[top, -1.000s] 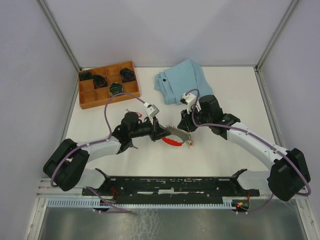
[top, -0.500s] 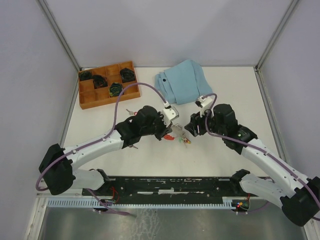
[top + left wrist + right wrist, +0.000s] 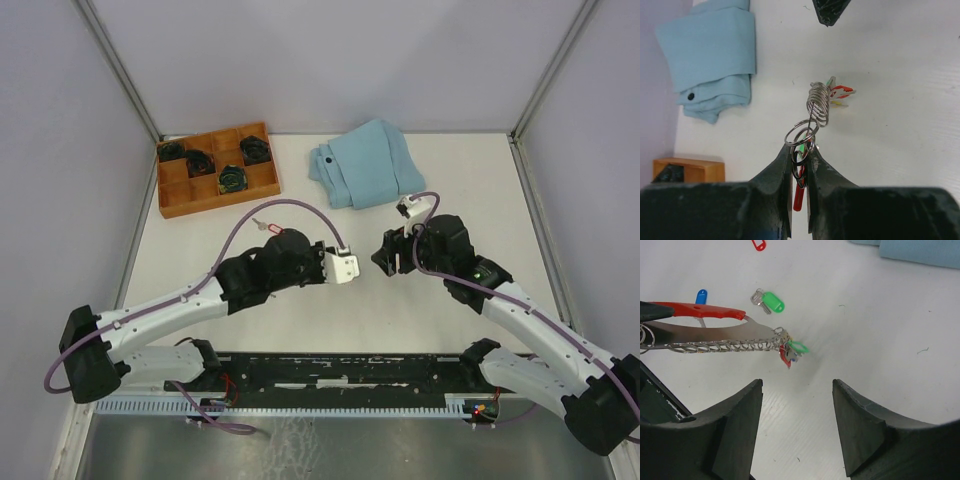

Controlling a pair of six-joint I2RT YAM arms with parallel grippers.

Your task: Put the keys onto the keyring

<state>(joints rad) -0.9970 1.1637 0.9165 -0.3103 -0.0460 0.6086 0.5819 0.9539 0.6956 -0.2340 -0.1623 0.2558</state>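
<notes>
White table (image 3: 470,190), blue cloth (image 3: 365,165), wooden tray (image 3: 220,204), keys (image 3: 769,301)

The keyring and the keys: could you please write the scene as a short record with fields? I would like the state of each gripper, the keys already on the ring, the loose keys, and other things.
left gripper: shut on the keyring, at one end
right gripper: open, empty, facing the free end
keys on ring: small bunch at the free end
loose keys: green-tagged key, blue-tagged key, red-tagged key, on the table
other things: folded blue cloth, wooden tray
</notes>
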